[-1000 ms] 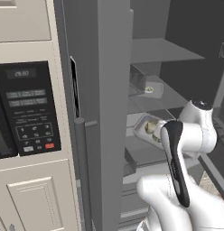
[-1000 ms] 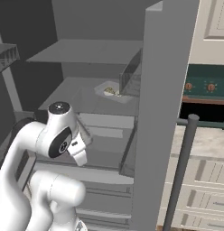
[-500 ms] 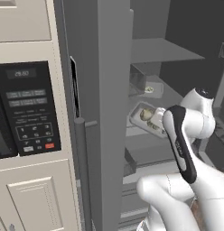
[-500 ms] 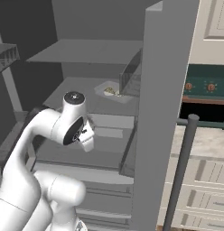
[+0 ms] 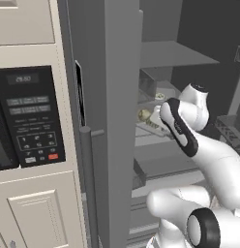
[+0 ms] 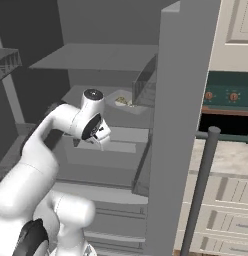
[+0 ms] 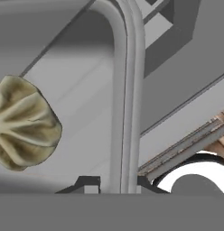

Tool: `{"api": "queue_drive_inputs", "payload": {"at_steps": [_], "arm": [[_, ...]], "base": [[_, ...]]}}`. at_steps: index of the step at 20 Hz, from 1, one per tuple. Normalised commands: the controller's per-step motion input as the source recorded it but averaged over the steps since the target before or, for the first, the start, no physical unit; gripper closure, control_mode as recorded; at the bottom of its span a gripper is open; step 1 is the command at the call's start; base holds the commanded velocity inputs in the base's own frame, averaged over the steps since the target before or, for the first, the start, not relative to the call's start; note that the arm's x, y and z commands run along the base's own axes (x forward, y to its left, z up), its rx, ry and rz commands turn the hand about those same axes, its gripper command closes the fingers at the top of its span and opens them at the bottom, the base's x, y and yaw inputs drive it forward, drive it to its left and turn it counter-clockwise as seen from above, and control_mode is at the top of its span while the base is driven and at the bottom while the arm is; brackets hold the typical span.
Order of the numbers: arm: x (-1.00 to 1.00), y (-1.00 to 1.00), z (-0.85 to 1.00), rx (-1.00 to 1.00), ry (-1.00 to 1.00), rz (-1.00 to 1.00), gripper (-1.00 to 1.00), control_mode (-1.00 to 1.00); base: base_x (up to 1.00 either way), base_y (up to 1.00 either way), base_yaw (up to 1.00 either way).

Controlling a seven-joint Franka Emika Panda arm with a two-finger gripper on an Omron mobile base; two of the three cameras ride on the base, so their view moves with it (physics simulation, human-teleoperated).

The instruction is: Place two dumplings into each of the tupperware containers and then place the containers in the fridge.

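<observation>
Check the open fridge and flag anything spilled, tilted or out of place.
Nothing stands out. The fridge stands open, a tupperware container with dumplings sits flat on a shelf, and the end effector is clamped on the rim of a second container with a dumpling lying inside it.

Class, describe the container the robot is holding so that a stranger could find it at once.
Start at the open fridge and find the white arm reaching inside. The tupperware container sits at its jaws, clamped by the rim, with a pleated dumpling inside. The other container rests farther back on the shelf, untouched.
</observation>
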Motion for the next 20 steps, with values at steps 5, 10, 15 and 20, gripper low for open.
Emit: {"api": "queue_drive_inputs", "payload": {"at_steps": [5,10,15,20], "arm": [[0.75,0.05,0.0,0.0,-0.02,0.1,1.0,-1.0],[0.66,0.17,0.0,0.0,0.0,0.07,1.0,-1.0],[0.55,0.37,0.0,0.0,0.0,0.03,1.0,-1.0],[0.54,0.26,-0.01,0.0,0.0,0.05,1.0,-1.0]], "base": [[0.0,0.0,0.0],[0.0,0.0,0.0],[0.0,0.0,0.0],[0.0,0.0,0.0]]}}
